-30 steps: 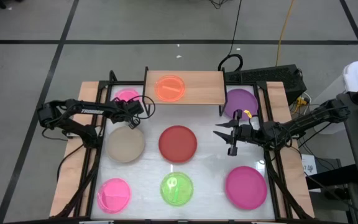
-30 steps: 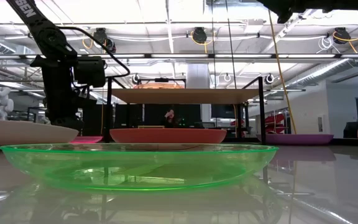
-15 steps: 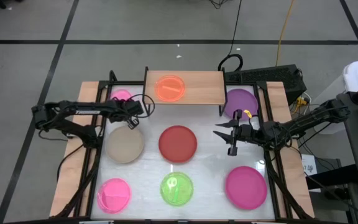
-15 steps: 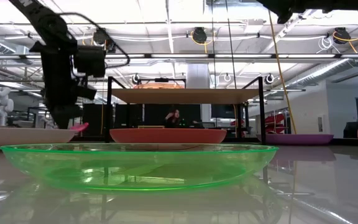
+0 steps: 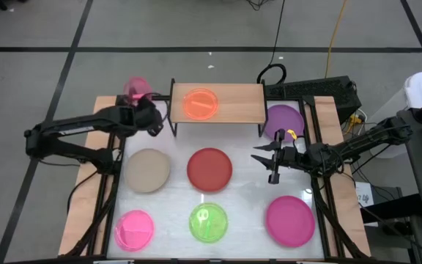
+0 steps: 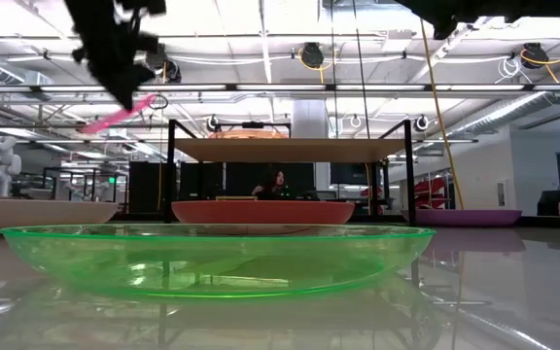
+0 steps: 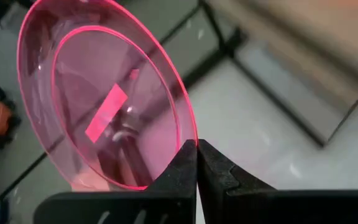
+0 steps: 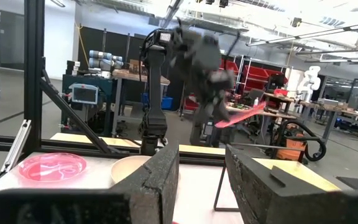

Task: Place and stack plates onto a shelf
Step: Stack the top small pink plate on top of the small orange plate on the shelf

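Lifted: glossy round pink plate (image 5: 136, 89), seemingly tilted.

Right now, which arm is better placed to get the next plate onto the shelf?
Left. Its tool is shut on a small pink plate, lifted beside the shelf. The right tool hovers open and empty, holding nothing.

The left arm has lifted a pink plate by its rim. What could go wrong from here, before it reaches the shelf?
1. The left gripper pinches the pink plate only at its rim, and the plate hangs tilted, so it may slip out or swing.
2. The orange plate already lies on the shelf; a tilted pink plate may land off-centre or push it.
3. The plate is held close to the shelf's black frame and may knock against it.
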Motion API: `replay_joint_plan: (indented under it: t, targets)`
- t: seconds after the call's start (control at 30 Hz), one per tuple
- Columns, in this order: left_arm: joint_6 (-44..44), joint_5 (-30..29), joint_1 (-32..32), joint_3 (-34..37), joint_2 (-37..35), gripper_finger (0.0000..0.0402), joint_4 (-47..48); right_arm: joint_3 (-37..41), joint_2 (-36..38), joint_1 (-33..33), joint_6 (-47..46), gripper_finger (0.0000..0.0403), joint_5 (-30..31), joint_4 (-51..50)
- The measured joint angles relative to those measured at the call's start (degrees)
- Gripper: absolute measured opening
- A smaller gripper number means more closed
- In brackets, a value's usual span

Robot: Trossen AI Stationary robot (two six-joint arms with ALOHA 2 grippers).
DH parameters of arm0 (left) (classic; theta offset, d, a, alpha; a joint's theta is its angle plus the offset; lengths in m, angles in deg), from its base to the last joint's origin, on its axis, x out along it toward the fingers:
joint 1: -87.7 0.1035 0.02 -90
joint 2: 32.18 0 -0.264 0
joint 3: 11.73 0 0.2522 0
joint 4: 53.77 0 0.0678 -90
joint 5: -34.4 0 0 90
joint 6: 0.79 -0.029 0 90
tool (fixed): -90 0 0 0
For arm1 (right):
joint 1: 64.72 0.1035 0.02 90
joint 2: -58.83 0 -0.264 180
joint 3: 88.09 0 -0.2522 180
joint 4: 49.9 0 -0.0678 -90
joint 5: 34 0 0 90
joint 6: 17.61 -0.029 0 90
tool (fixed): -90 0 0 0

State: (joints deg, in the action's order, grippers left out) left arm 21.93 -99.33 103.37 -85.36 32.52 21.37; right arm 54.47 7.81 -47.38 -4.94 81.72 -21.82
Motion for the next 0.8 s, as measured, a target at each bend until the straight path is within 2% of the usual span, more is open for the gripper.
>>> replay_joint_plan:
  t: [0.13,0.2,0.33,0.5,0.8]
  targets:
    - [-10.6,2.6,-3.7,-5.7,0.8,0.0,-12.7,0.0,0.0,0.0,0.2,0.0114,0.0,0.1]
    - [-17.7,4.7,-6.6,-7.5,2.5,0.0,-20.4,0.0,0.0,-0.2,0.2,0.0114,0.0,0.2]
    - [-28.2,5.2,-11.2,-11.2,7.4,0.0,-30.6,0.0,0.0,-0.5,-0.2,0.0114,0.0,0.2]
    - [-33.2,6.9,-12.4,-15.8,14.5,0.0,-30.6,0.0,0.0,-0.5,-0.2,0.0114,0.0,0.0]
    - [-37.4,10.1,-10.5,-19.8,24.1,0.0,-27.6,0.0,0.0,-0.5,0.2,0.0114,0.0,0.0]
